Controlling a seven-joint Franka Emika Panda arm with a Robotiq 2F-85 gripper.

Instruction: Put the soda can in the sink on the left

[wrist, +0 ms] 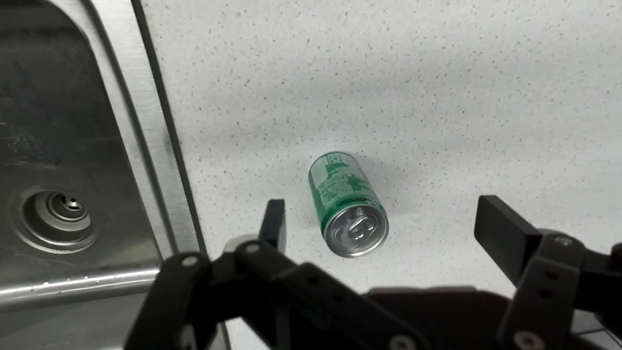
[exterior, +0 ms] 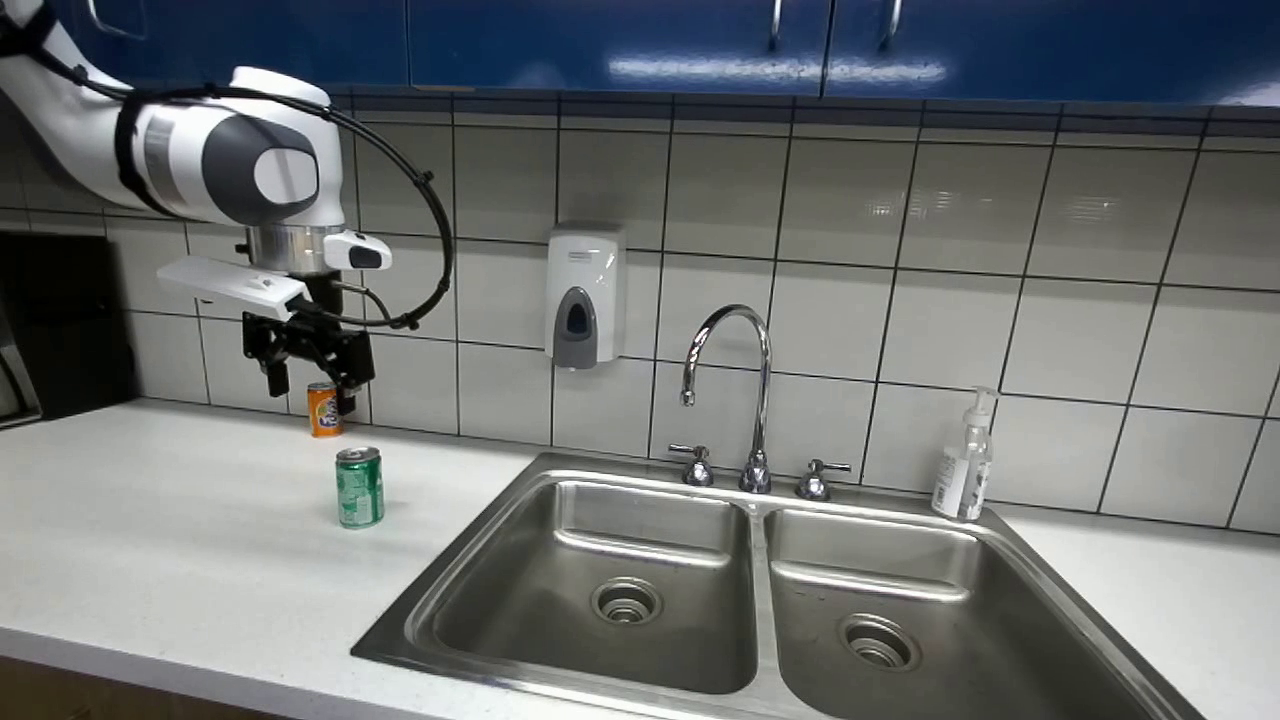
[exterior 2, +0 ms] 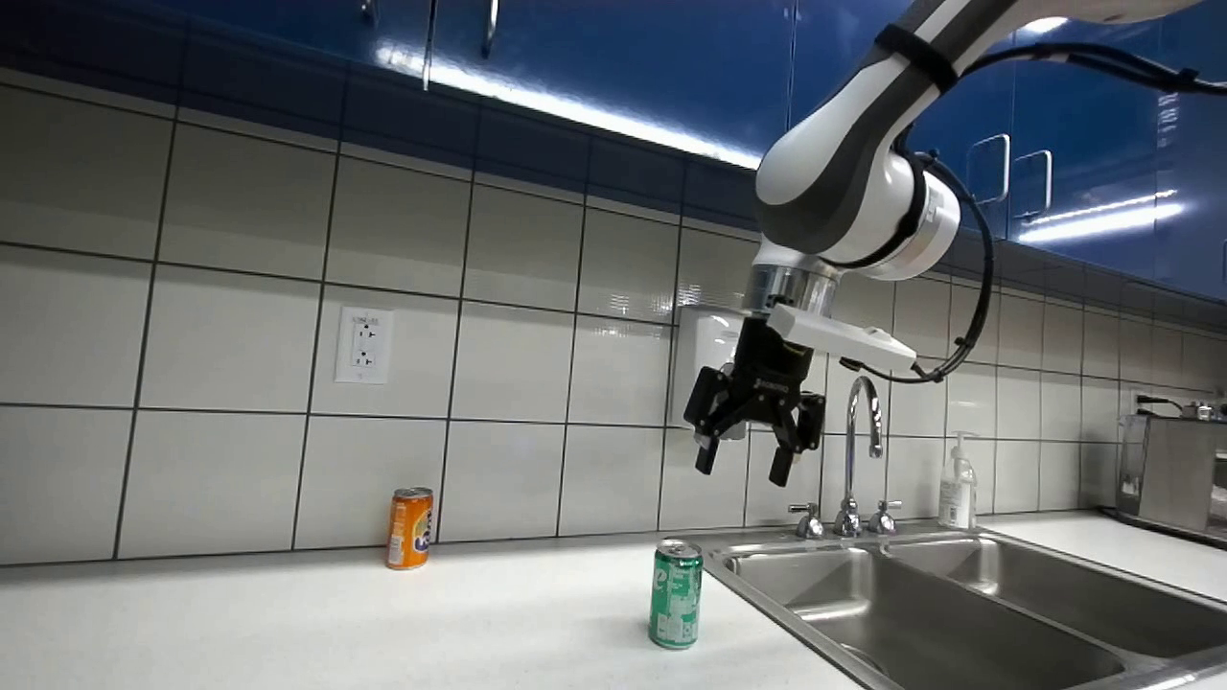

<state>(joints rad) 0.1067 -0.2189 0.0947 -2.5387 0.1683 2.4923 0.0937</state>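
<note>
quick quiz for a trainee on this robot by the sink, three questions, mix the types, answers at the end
1. Short answer: is the sink a single or a double one?
2. True or false: the hand is open and not touching the green can.
3. Multiple choice: what is the main colour of the rear can, the one close to the tiled wall?
A) blue
B) orange
C) green

Key
1. Double
2. True
3. B
</note>
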